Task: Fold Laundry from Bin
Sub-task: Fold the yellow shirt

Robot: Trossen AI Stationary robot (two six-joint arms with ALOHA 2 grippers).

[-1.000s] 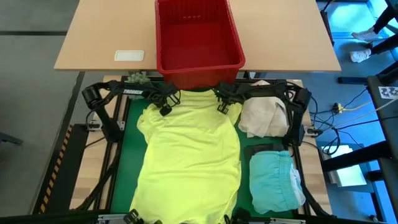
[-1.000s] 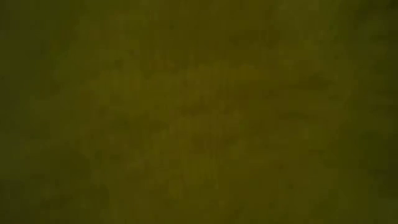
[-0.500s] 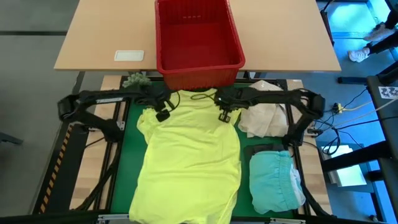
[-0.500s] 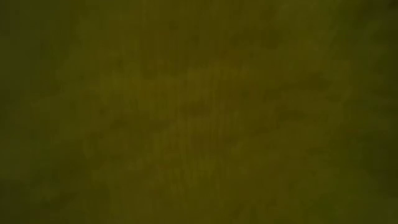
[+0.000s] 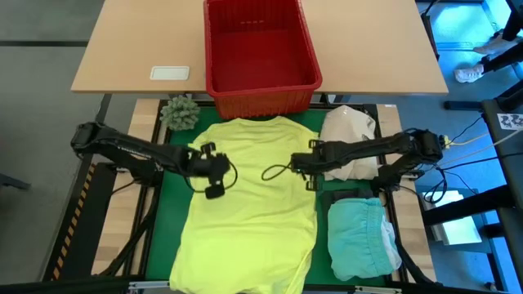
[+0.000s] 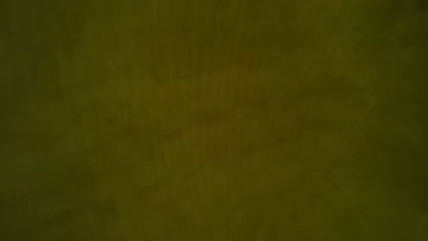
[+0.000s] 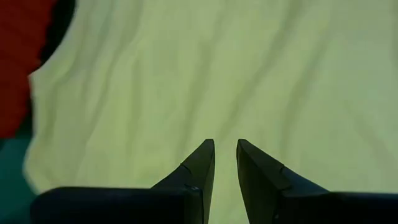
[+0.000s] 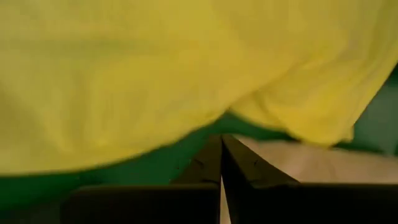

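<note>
The bright yellow shirt [image 5: 253,212] of the laundry lies spread flat on the green mat [image 5: 166,214], its collar end just below the red bin [image 5: 261,88]. My left gripper [image 5: 217,175] hovers over the shirt's left shoulder. In the left wrist view [image 7: 224,146] a narrow gap shows between its fingers, with nothing in it and the shirt [image 7: 186,74] beneath. My right gripper [image 5: 305,167] hovers over the shirt's right edge. Its fingers are shut on nothing [image 8: 221,140]. The low view shows only dim yellow-olive.
A cream-white cloth bundle [image 5: 347,140] lies right of the shirt, and a folded turquoise garment [image 5: 362,237] lies nearer on the right. A green spiky ball [image 5: 180,111] sits at the mat's far left corner. A white card [image 5: 170,73] lies on the wooden table beside the bin.
Both grippers have left the shirt's far edge by the bin, risen and come toward the table's near edge. Neither gripper has moved far to the left or right. The shirt's collar end now lies uncovered and flat.
</note>
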